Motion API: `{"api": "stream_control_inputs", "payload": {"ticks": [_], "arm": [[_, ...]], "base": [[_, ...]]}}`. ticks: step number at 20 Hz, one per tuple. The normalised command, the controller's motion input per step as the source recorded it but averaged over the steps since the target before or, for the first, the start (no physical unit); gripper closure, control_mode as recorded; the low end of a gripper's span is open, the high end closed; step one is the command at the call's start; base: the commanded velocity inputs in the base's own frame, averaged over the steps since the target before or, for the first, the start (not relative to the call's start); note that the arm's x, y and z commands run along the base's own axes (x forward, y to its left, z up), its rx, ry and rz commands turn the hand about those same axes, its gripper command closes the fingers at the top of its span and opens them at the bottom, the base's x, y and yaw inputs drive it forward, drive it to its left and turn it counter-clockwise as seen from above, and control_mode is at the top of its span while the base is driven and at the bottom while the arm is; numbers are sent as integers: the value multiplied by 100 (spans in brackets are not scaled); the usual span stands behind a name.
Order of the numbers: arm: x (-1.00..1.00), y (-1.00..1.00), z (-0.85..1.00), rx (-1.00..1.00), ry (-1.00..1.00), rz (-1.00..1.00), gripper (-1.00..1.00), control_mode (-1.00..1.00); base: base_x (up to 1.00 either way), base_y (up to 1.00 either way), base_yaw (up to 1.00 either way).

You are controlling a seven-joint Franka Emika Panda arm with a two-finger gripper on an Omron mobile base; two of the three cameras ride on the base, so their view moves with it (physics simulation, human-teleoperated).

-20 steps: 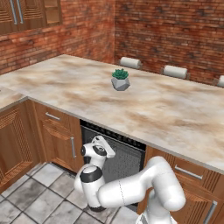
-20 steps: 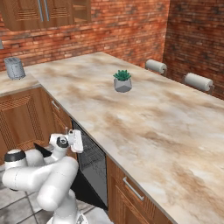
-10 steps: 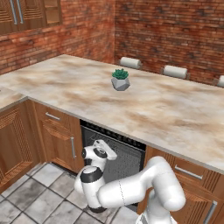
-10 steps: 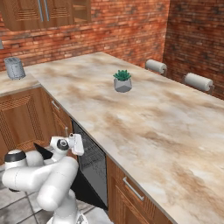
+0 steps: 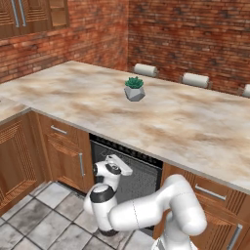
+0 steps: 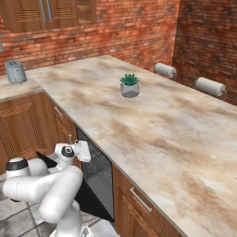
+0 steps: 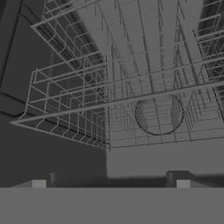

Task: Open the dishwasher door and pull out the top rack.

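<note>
Claw point(image 7: 109, 183): two small dark finger tips at the bottom of the hand view, standing wide apart, nothing between them. In the left base view the claw point(image 5: 118, 165) sits in front of the dishwasher opening; in the right base view it point(image 6: 83, 151) is level with the top of that opening.

Flat black rectangular dishwasher door point(image 6: 90, 203): swung down, lying low in front of the opening, seen as a dark slab below the arm in the right base view. Handle not made out here.

Shallow grey wire-grid top rack point(image 7: 131, 87): fine wire mesh with upright side rails, front edge and left corner facing the camera, a round ring visible through the grid. It hangs above and ahead of the finger tips, not touching them. Whether it has left the dark grey cavity at all is hard to judge from these angles; in the left base view the grid point(image 5: 139, 176) shows inside the opening.

Beige marbled stone worktop point(image 5: 185, 122): L-shaped, over brown wooden cabinets point(image 5: 61, 151) with silver bar pulls. On it a small green plant in a grey faceted pot point(image 5: 134, 89), well apart from the edge. White stool backs stand along the far edge of the worktop. A grey canister point(image 6: 15, 71) stands at the far left corner. Grey tiled floor point(image 5: 34, 219) below.
</note>
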Motion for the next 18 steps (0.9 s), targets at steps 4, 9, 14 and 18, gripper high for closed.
{"api": "stream_control_inputs", "payload": {"ticks": [4,9,14,18], "arm": [[10,0,-42,-11,5,0,-100,-100],[8,0,-47,-11,6,0,-100,-100],[9,0,-36,-10,2,0,-100,-100],[15,0,-27,-10,0,0,-100,-100]], "base": [[0,0,0],[0,0,0],[0,0,0],[0,0,0]]}}
